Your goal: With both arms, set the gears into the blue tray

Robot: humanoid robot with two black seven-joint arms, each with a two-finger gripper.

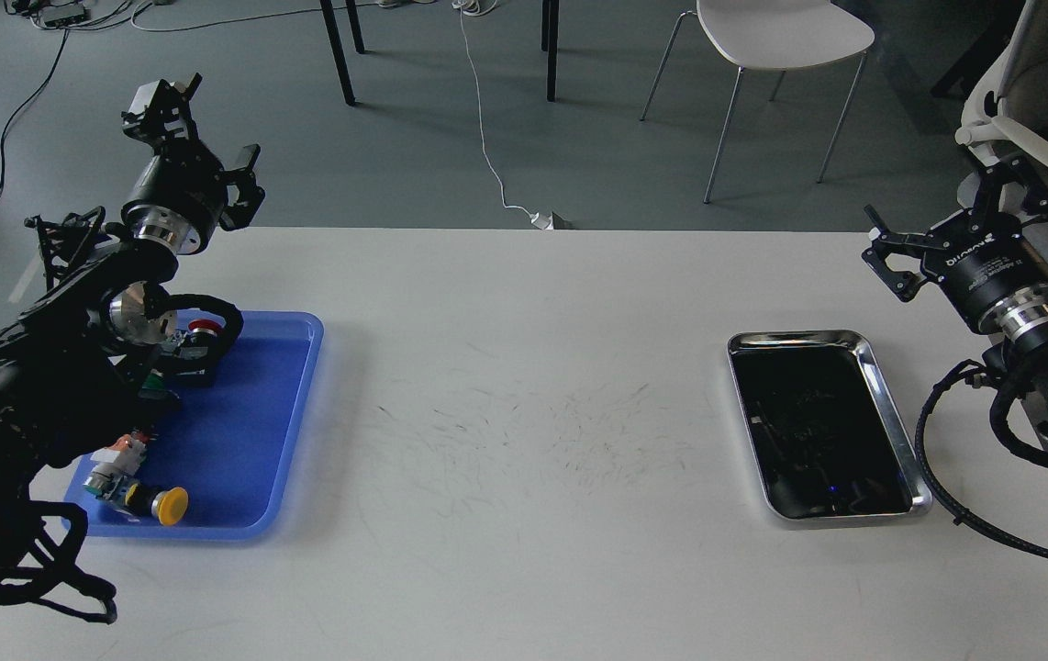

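The blue tray (258,441) lies at the table's left edge, partly under my left arm. No gears can be told apart; only faint dark shapes show inside the silver tray (896,431) at the right. My left gripper (200,130) is raised beyond the table's far left edge, behind the blue tray, open and holding nothing. My right gripper (944,218) hovers above the far right of the table, beyond the silver tray, also open and holding nothing.
Push-button switches lie in the blue tray: a red-capped one (203,328) at the back and a yellow-capped one (172,504) at the front. A white chair (781,37) and table legs stand on the floor behind. A black cable (964,514) loops beside the silver tray.
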